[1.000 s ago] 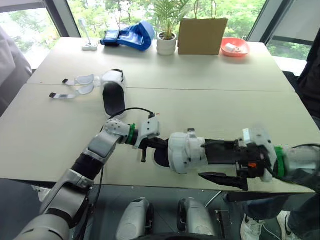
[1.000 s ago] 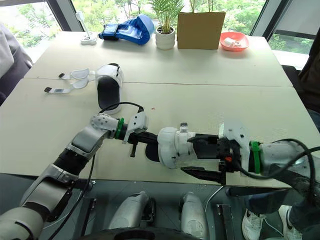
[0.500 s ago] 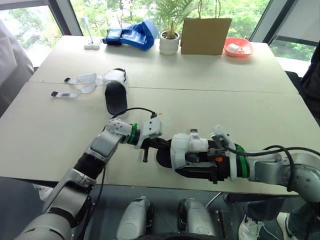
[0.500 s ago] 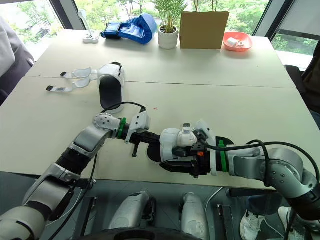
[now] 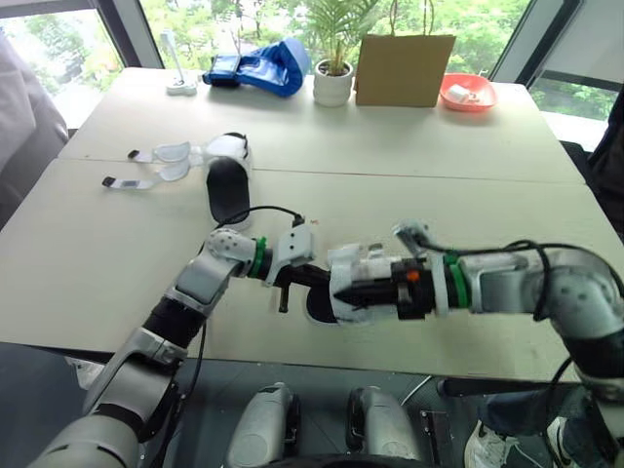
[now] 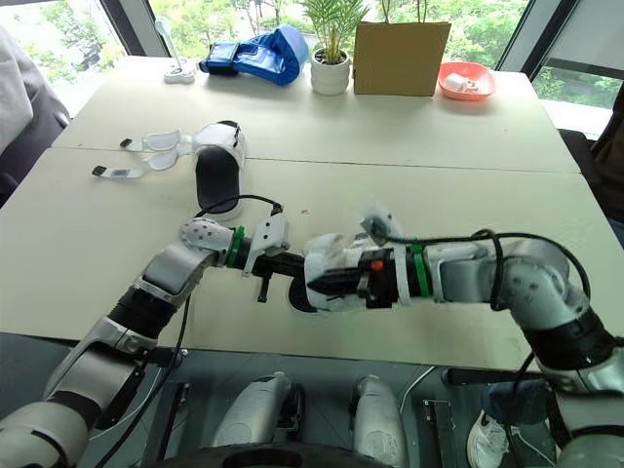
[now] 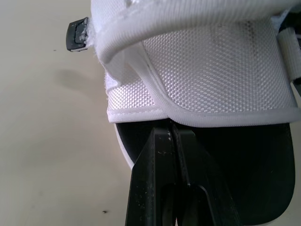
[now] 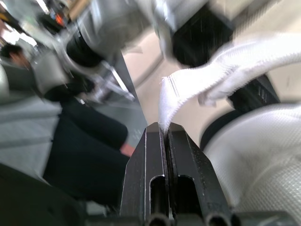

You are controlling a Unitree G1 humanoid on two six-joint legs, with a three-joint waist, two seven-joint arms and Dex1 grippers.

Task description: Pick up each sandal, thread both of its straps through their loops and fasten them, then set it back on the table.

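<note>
White mesh marks the near sandal (image 7: pixel 197 61), which sits at the near edge of the table (image 5: pixel 468 127) between the two arms, its black footbed showing under the upper. The left gripper (image 7: pixel 171 129) has its fingers pressed together with the tips right at the hem of the mesh; it looks to be pinching the sandal there to steady it, though the exact bite is hidden. The right gripper (image 8: pixel 165 127) is closed on the tip of a loose strap (image 8: pixel 221 70), which runs from the fingertips back to the sandal's upper. Whether that strap has passed through its loop I cannot tell, so I judge this sandal to be mid-fastening at best. Farther back lies the second sandal (image 5: pixel 224 180), flat on the table with both straps (image 5: pixel 161 156) splayed open beside it, plainly unfastened. As I judge it, no sandal is finished: this strap, its partner, setting the sandal down, and the whole second sandal are all left to do.
</note>
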